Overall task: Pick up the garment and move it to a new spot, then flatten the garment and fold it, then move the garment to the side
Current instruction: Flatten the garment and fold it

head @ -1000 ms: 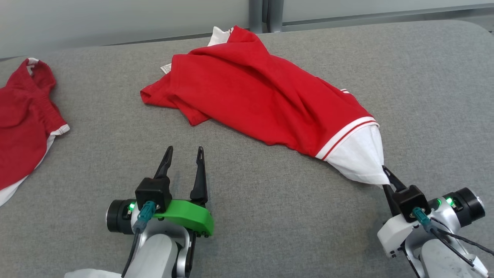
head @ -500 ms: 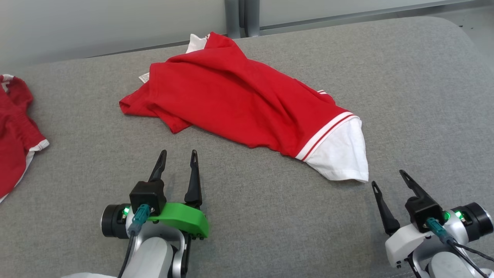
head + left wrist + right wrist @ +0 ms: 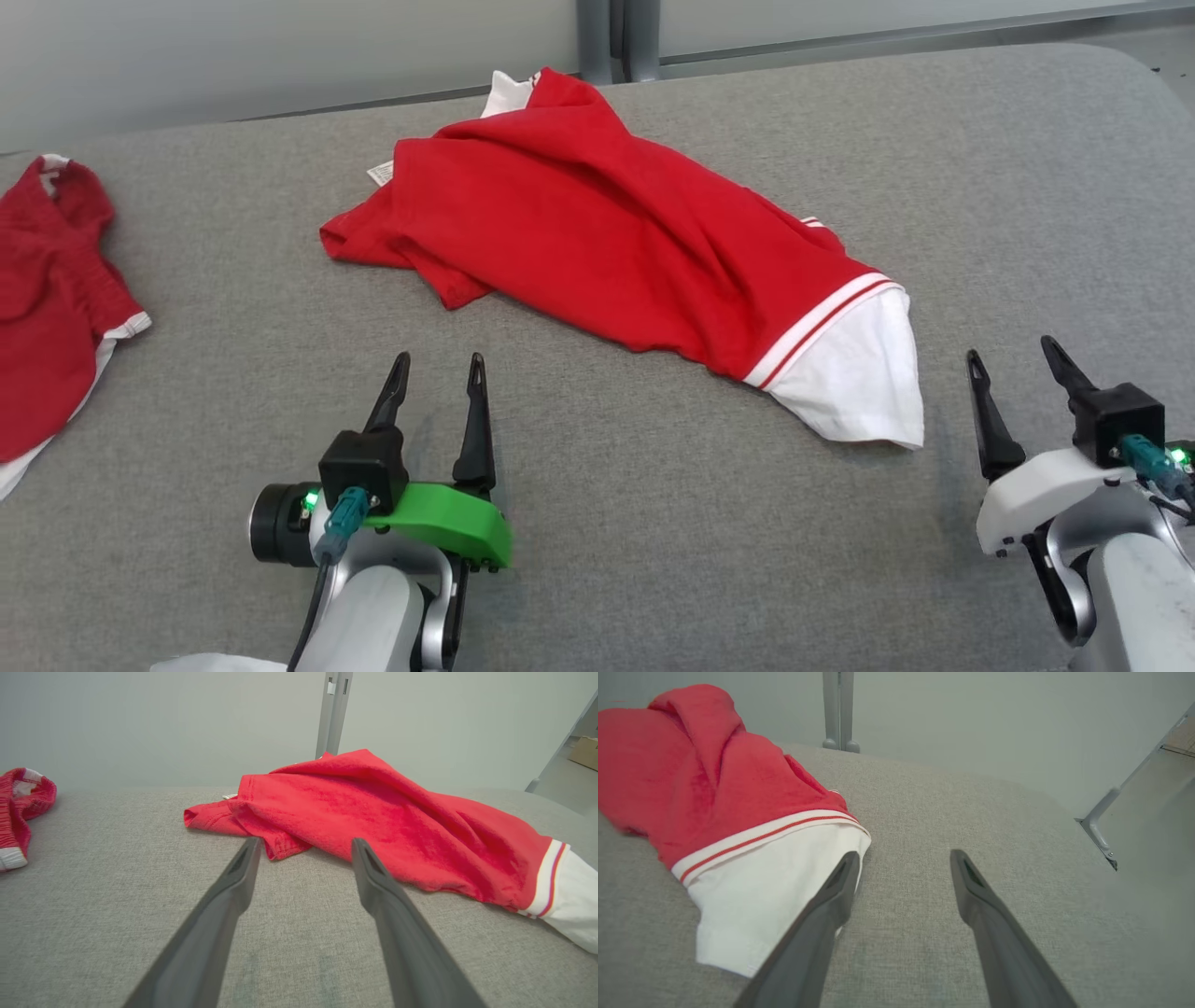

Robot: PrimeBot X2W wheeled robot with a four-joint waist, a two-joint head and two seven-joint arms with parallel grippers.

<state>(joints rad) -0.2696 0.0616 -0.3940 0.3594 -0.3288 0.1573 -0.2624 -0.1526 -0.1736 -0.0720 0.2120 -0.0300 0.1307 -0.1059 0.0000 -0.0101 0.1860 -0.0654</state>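
Note:
The garment (image 3: pixel 616 233) is a red shirt with a white, red-striped sleeve, lying crumpled across the middle of the grey surface (image 3: pixel 653 523). It shows again in the left wrist view (image 3: pixel 383 816) and the right wrist view (image 3: pixel 714 793). My right gripper (image 3: pixel 1010 357) stands open just right of the white sleeve end, holding nothing; its open fingers (image 3: pixel 822 924) rise beside the sleeve. My left gripper (image 3: pixel 439 364) is open too, near the front, short of the shirt's near red hem, with nothing between its fingers (image 3: pixel 397 924).
A second red and white garment (image 3: pixel 47 299) lies at the far left edge, also in the left wrist view (image 3: pixel 18 807). A pale wall with a grey post (image 3: pixel 611 37) runs behind the surface. The surface's rounded right end (image 3: pixel 1148 103) drops to the floor.
My right gripper let go of the white sleeve tip, opened, and drew away to the right. The sleeve settled flat. The left gripper stayed open in place. The camera shifted sideways and back.

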